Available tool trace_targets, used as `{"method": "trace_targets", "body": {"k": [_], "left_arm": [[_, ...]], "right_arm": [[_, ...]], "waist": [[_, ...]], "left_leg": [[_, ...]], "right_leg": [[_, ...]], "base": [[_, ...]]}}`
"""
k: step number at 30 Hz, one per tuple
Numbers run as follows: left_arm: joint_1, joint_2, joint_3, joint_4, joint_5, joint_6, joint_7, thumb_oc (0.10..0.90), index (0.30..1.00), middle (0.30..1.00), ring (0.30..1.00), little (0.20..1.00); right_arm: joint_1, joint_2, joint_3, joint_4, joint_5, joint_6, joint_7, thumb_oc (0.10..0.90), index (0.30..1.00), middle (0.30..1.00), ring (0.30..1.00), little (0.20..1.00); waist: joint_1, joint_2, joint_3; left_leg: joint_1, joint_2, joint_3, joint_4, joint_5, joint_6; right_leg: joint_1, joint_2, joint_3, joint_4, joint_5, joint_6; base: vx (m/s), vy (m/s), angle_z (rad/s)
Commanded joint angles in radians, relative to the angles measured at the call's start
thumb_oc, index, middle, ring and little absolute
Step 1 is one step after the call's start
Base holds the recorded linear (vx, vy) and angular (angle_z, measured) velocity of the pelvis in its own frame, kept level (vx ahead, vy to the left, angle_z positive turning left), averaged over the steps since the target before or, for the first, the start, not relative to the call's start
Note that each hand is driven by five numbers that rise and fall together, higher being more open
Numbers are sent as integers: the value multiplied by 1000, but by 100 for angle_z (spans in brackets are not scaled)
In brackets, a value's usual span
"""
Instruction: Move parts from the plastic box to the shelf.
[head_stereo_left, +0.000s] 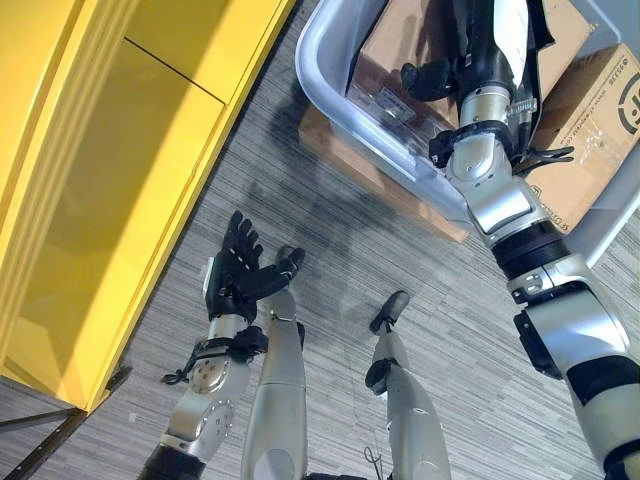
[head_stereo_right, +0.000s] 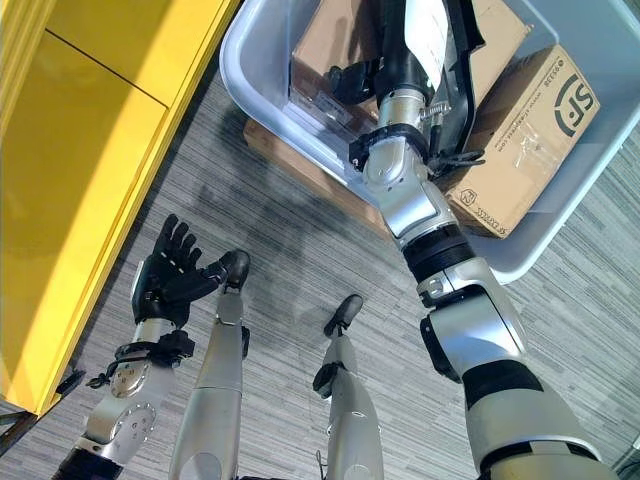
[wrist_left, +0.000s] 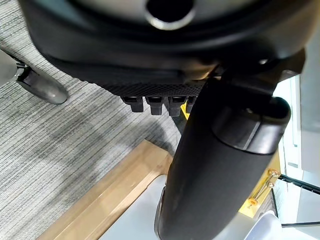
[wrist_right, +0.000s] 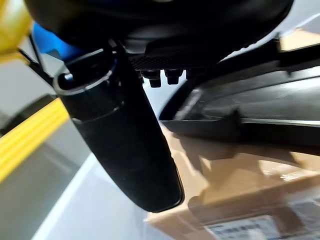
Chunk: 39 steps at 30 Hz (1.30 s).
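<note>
The plastic box (head_stereo_right: 545, 255) is a pale, translucent bin with rounded corners and a thick rolled rim, and it rests on a flat wooden board (head_stereo_left: 375, 175) laid on grey, finely striped carpet (head_stereo_left: 320, 240). Inside it lie brown cardboard cartons: a flat one (head_stereo_right: 325, 40) with a white label near the rim, and a blocky one (head_stereo_right: 520, 150) with black print, tilted against the far wall.

The right hand (head_stereo_right: 415, 45) reaches down into the box, over the cartons. Its dark smooth thumb (wrist_right: 127, 150) stands out straight in its wrist view, above the cardboard. The fingers are spread open and grip no part. A black, glossy, long-edged piece (wrist_right: 250, 120) lies just beside the hand, across the carton; contact with it is unclear.

The left hand (head_stereo_left: 238, 265) hangs over bare carpet, well apart from the box, palm facing inward, fingers straight and spread, thumb out to the side, holding nothing.

A yellow shelf unit (head_stereo_left: 110, 180) with smooth, glossy flat panels and a thin dark seam runs along the robot's left. A narrow strip of open carpet lies between its lower edge and the box's rounded corner.
</note>
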Motion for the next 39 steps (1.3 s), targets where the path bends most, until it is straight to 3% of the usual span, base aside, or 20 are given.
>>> {"method": "trace_targets", "body": {"k": [1, 15, 22, 23, 24, 30, 39], "left_arm": [[29, 18, -2, -127, -8, -96, 2, 900, 1000, 1000, 1000, 1000], [35, 11, -3, -131, -15, -115, -4, 900, 1000, 1000, 1000, 1000], [34, 12, -9, -128, -18, -119, -7, 900, 1000, 1000, 1000, 1000], [34, 13, -11, -129, -19, -119, -9, 900, 1000, 1000, 1000, 1000], [34, 13, -11, -128, -20, -120, -10, 900, 1000, 1000, 1000, 1000], [32, 2, -13, -116, -34, -116, -15, 900, 1000, 1000, 1000, 1000], [22, -1, -18, -114, -35, -115, -21, 900, 1000, 1000, 1000, 1000]], "right_arm": [[-169, -128, 66, -5, 14, -59, -54, 900, 1000, 1000, 1000, 1000], [-229, -244, 167, 236, 77, -63, -23, 900, 1000, 1000, 1000, 1000], [-240, -246, 208, 376, 115, -66, 19, 900, 1000, 1000, 1000, 1000], [-242, -244, 221, 402, 123, -67, 31, 612, 596, 596, 596, 596], [-240, -242, 218, 415, 138, -70, 40, 400, 300, 300, 300, 300], [-205, -228, 158, 478, 298, -98, 79, 400, 300, 300, 300, 300], [-157, -239, 178, 424, 248, -105, 81, 400, 300, 300, 300, 300]], "waist": [[5, 47, -6], [12, 63, -6], [13, 70, -6], [14, 72, -6], [14, 72, -6], [18, 84, -6], [12, 86, -6]], "left_leg": [[-47, -47, 84, 13, -36, 73], [-83, -68, 71, 5, -30, 73], [-98, -74, 66, 8, -30, 75], [-100, -75, 65, 7, -29, 75], [-100, -76, 65, 5, -29, 75], [-103, -79, 63, 3, -27, 77], [-89, -80, 64, 2, -27, 79]], "right_leg": [[222, -14, 50, 109, -272, 63], [210, -16, 50, 87, -268, 69], [201, -15, 52, 83, -270, 69], [200, -15, 53, 82, -271, 69], [199, -14, 53, 81, -271, 69], [198, -13, 56, 80, -277, 67], [206, -14, 60, 82, -276, 69]], "base": [[0, 0, 0], [18, 2, 4], [11, -4, 4], [0, 0, 0], [0, 0, 0], [1, 1, 1], [-3, 0, 3]]}}
